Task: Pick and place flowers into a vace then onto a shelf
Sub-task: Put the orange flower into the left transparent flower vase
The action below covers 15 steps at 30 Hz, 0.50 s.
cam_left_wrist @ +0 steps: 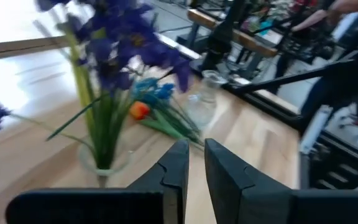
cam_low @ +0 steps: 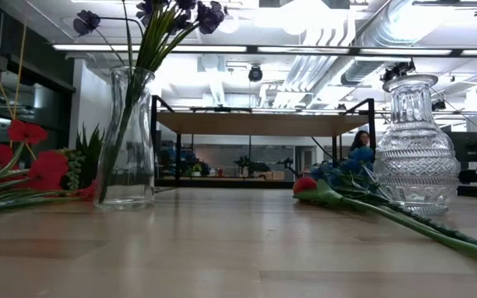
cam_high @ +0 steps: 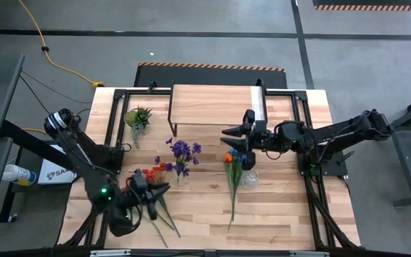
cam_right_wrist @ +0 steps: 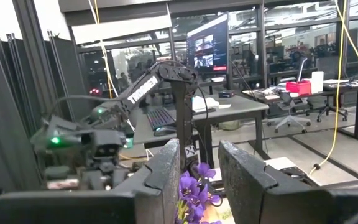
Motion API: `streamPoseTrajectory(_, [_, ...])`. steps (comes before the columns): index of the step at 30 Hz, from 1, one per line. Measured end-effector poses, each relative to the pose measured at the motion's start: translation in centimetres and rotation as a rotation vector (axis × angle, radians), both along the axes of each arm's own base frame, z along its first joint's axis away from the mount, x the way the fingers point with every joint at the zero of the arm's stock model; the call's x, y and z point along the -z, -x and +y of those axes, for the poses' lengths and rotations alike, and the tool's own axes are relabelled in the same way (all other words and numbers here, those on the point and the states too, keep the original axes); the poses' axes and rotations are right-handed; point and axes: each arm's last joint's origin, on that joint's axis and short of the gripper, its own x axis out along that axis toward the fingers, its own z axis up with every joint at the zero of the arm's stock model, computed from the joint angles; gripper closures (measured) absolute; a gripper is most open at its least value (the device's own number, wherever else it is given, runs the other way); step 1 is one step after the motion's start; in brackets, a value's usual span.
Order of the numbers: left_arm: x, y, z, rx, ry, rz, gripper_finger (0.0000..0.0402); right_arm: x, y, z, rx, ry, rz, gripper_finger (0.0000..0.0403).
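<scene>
Right tool (cam_high: 228, 138) perhaps hides flowers (cam_high: 232, 160) partly.

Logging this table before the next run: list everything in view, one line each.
purple flowers: one bunch, purple, standing in the tall vase
tall vase: one, clear glass, table centre
cut-glass vase: one, clear, empty, right of centre
blue and orange flowers: one spray, lying beside the cut-glass vase
red flowers: one spray, lying at front left
spiky plant: one, green, left of the shelf
shelf: one, light wood, back centre
left gripper: front left, fingers slightly apart, empty
right gripper: above the blue and orange flowers, open, empty
</scene>
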Motion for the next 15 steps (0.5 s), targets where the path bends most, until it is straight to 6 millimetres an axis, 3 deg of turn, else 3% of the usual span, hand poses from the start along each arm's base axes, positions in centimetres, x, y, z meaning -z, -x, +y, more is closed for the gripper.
streamPoseTrajectory(8, [-4.3,0.6,-1.7,0.096,0.006,-0.025,0.0314,-1.4,1.6,-0.5,-0.005,0.001,-0.045,0.0300])
streamPoseTrajectory(15, [-7.2,0.3,-2.2,0.170,0.009,-0.014,0.0314,-3.4,4.7,-0.6,-0.126,-0.059,-0.091,0.0300])
